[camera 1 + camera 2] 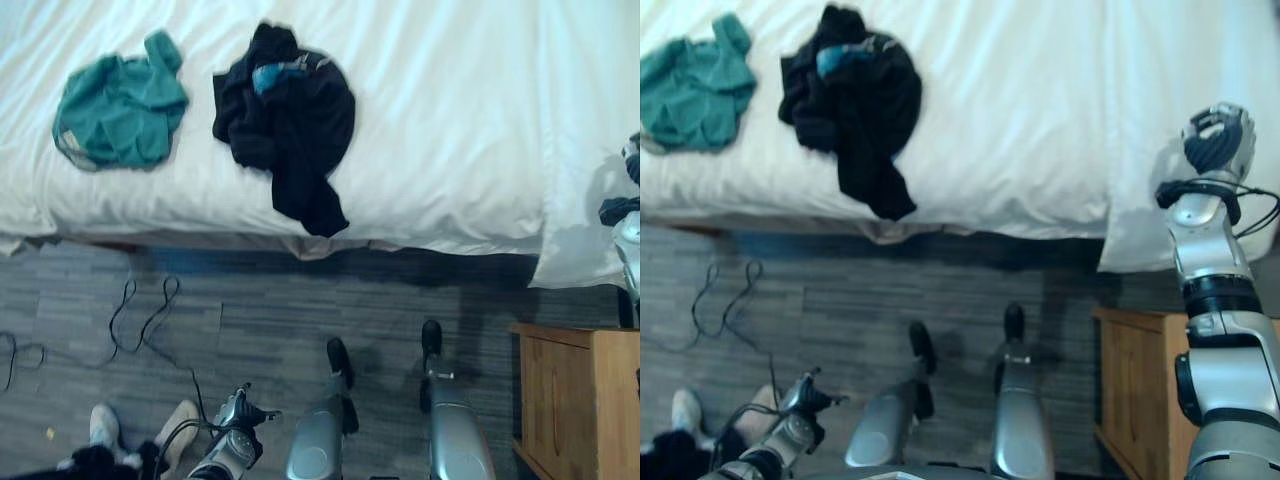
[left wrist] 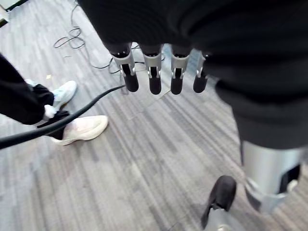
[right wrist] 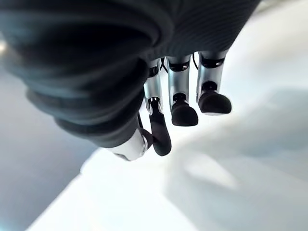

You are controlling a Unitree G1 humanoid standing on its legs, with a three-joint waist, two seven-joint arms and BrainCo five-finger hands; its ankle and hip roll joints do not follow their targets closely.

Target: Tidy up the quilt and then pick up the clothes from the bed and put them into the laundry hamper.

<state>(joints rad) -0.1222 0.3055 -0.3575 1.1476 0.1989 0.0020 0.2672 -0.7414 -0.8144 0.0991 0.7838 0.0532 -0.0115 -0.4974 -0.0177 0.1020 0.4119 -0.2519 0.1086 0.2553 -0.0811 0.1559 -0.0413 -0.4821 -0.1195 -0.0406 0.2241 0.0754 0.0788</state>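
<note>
Meanwhile a crumpled teal garment [image 1: 120,110] and black clothes heap [image 1: 288,125] lie on the white bed quilt [image 1: 440,130], far of grey wood-look floor [image 1: 300,310], right hand [image 1: 1218,140] nearly closed over it, left hand [image 2: 154,72] relaxed, empty.

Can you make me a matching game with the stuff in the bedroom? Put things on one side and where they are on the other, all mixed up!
Things:
1. green clothes
2. black clothes
3. wooden cabinet
4. left hand

Places:
A. on the floor beside the bed
B. hanging low above the grey floor
C. far left on the bed
D. middle of the bed, reaching its near edge

Pairs: 1-C, 2-D, 3-A, 4-B
</note>
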